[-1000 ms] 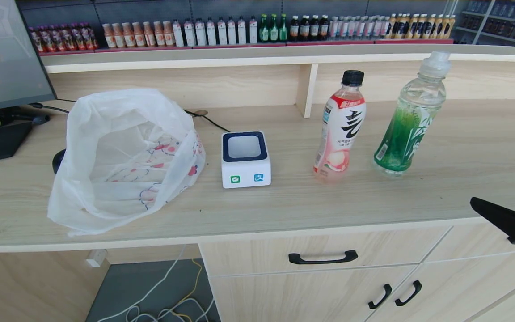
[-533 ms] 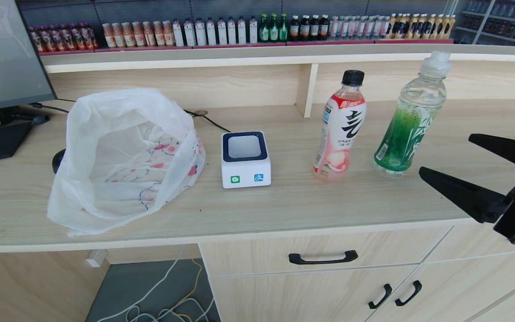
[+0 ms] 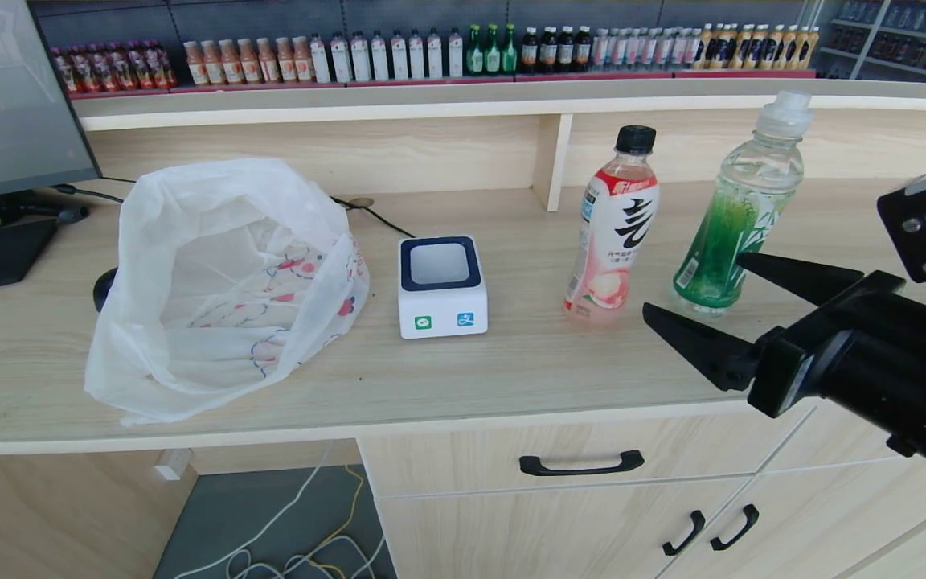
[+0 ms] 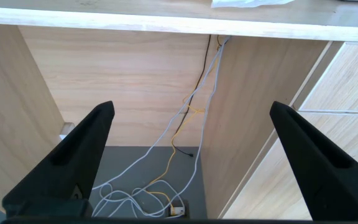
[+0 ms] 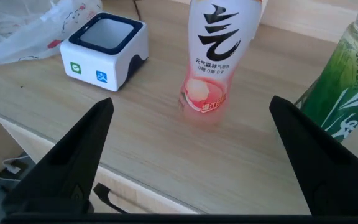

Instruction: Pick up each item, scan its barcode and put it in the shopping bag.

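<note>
A pink peach-drink bottle (image 3: 612, 227) with a black cap stands upright on the wooden counter (image 3: 511, 354), right of the white scanner box (image 3: 440, 286). A green-labelled bottle (image 3: 740, 211) with a clear cap stands just right of it. The white shopping bag (image 3: 226, 281) lies open at the left of the counter. My right gripper (image 3: 700, 301) is open, low over the counter's front right, its fingertips a short way right of the pink bottle (image 5: 215, 56) and in front of the green bottle (image 5: 347, 93). My left gripper (image 4: 191, 155) is open below the counter edge, nothing between its fingers.
A monitor (image 3: 9, 96) on a black stand sits at the far left, with cables behind the bag. A raised shelf with a divider (image 3: 551, 157) backs the counter. Drawers with black handles (image 3: 581, 464) lie below, and loose cables (image 4: 166, 186) on the floor.
My right gripper has come in from the right edge, moving left and forward toward the two bottles, still open. Bottles, scanner and bag have not moved.
</note>
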{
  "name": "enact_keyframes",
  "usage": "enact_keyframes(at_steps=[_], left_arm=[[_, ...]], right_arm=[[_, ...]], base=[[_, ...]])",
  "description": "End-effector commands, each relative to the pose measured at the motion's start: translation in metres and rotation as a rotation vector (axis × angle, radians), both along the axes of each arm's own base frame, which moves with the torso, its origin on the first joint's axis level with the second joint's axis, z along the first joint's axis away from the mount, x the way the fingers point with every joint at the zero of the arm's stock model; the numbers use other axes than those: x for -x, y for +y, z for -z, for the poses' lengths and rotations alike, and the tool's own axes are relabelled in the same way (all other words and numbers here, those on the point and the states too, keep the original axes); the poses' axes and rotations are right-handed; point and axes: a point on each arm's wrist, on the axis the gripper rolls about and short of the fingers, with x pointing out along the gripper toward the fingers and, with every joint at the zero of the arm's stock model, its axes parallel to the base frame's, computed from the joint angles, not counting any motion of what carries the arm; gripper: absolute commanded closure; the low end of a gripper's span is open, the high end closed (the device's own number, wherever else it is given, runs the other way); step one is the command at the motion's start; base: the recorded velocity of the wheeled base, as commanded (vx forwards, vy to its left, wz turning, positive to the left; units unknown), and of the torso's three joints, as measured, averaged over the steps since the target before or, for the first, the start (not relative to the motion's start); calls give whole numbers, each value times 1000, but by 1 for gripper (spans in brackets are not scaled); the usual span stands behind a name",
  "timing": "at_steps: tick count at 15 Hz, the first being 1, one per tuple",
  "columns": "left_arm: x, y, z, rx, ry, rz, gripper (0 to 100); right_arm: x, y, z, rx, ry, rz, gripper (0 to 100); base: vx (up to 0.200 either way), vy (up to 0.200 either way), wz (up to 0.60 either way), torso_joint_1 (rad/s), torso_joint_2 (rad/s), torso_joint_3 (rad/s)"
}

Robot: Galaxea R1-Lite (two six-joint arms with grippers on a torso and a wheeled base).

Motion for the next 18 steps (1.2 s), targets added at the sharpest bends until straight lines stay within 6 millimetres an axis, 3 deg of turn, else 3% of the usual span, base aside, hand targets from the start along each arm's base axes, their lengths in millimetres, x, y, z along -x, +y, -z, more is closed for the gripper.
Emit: enact_keyframes(at_steps=[1, 2, 4, 10, 18], left_arm=[[0, 0, 0, 0, -1, 0, 0], [0, 0, 0, 0, -1, 0, 0], [0, 0, 0, 0, -1, 0, 0], [0, 0, 0, 0, -1, 0, 0], [0, 0, 0, 0, -1, 0, 0]], right_arm=[[3, 23, 9, -32, 39, 17, 0], [3, 24, 10, -32, 41, 18, 0], [-12, 44, 11, -100, 6, 159, 0], [-38, 59, 29, -172, -37, 244, 0], [-56, 58, 41, -161, -50, 285, 0]], base=[[0, 0, 0, 0, 0, 0], [0, 0, 0, 0, 0, 0], [0, 0, 0, 0, 0, 0], [0, 0, 0, 0, 0, 0], [0, 0, 0, 0, 0, 0]])
